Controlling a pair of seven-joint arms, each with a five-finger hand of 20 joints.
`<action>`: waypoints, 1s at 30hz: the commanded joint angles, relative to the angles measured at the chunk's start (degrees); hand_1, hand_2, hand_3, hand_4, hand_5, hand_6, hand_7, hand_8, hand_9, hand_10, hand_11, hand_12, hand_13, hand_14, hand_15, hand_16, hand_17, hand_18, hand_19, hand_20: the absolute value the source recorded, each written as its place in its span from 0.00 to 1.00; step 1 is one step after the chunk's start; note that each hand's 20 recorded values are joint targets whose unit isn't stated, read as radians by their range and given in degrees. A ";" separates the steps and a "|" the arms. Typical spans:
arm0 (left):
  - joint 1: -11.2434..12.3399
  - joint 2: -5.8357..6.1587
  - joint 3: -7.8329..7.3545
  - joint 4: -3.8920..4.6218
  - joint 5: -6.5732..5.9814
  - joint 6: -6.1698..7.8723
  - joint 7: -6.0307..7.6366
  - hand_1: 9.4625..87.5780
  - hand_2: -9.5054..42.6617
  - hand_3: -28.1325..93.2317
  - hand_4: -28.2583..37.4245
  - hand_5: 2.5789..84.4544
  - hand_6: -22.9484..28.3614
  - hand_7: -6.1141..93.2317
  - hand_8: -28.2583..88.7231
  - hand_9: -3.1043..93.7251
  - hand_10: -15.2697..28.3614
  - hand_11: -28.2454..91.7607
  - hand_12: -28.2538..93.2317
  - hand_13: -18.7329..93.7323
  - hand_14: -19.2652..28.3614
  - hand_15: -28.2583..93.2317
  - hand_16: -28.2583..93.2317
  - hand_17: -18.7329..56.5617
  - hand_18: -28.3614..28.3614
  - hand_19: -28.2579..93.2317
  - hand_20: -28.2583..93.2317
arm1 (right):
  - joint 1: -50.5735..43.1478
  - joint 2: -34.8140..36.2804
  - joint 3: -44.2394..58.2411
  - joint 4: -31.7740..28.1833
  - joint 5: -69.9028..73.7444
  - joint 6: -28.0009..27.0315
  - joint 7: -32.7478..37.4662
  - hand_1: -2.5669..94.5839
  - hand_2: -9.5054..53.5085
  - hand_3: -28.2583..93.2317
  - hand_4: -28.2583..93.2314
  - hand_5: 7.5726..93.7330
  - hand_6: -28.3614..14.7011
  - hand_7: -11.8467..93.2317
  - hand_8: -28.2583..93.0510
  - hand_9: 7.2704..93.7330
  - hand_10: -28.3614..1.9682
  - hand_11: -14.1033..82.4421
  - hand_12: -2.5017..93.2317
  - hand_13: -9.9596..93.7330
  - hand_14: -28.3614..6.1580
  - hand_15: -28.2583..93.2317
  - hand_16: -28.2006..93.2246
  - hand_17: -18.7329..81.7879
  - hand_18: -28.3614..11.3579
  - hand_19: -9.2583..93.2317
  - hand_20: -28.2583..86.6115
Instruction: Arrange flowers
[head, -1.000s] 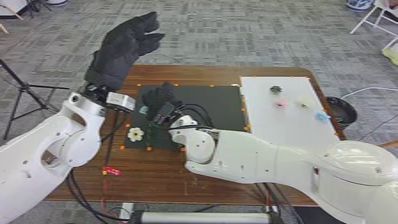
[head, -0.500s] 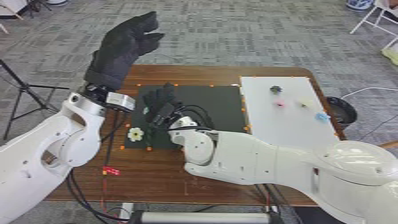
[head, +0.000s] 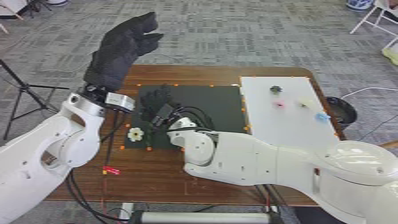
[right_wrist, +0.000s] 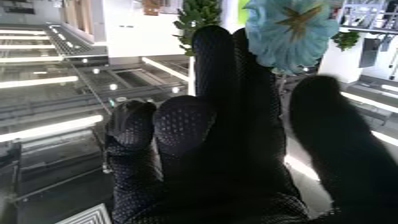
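Over the dark mat, my right hand stands with its fingers spread. In the right wrist view, my right hand has straight fingers side by side, others loosely bent, and the thumb apart from them across a gap. A pale blue flower is at the fingertips, its underside and brown star-shaped base facing the camera; whether it rests against them I cannot tell. My left hand is raised beyond the table's far left, fingers bent. A white flower is at the mat's near left corner.
On the white board at the right are a dark flower, a pink one, a pale yellow one and a blue one. A red item lies near the table's left edge. Cables run beside both arms.
My right hand has turned slightly and its fingers look more spread. The pale blue patch at its left side has gone out of sight. The left arm has stayed still.
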 joint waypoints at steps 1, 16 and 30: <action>-0.09 -0.44 -0.18 -0.23 -0.08 -0.12 0.85 0.20 0.14 0.80 0.04 0.35 0.50 0.24 0.17 0.28 0.60 0.39 0.39 0.35 0.69 0.47 0.28 0.13 0.85 0.54 0.35 | 0.19 0.25 0.53 0.26 -0.72 1.39 -0.72 0.31 0.42 0.92 0.05 0.70 0.71 0.36 0.18 0.75 0.62 0.44 0.25 0.69 0.50 0.93 0.48 0.46 0.14 0.93 0.75; -0.02 -0.38 -0.11 -0.37 -0.21 0.31 1.23 0.20 0.14 0.80 0.04 0.35 0.50 0.24 0.17 0.28 0.61 0.39 0.39 0.35 0.69 0.47 0.28 0.13 0.85 0.54 0.35 | 0.06 -0.08 0.79 0.50 -1.67 2.49 0.32 0.49 0.08 0.91 0.00 0.75 0.74 0.39 0.20 0.84 0.72 0.30 0.40 0.72 0.56 0.92 0.48 0.49 0.16 0.95 0.74; 9.22 -0.06 -7.59 -2.71 -0.20 2.47 0.81 0.20 0.14 0.80 0.04 0.35 0.50 0.24 0.17 0.28 0.61 0.39 0.39 0.35 0.69 0.47 0.28 0.13 0.85 0.54 0.35 | -1.95 18.35 11.39 -20.07 1.63 -15.60 -7.74 0.28 0.00 0.93 0.00 0.42 0.60 0.36 0.12 0.41 0.49 0.65 0.36 0.54 0.45 0.93 0.49 0.39 0.19 0.88 0.75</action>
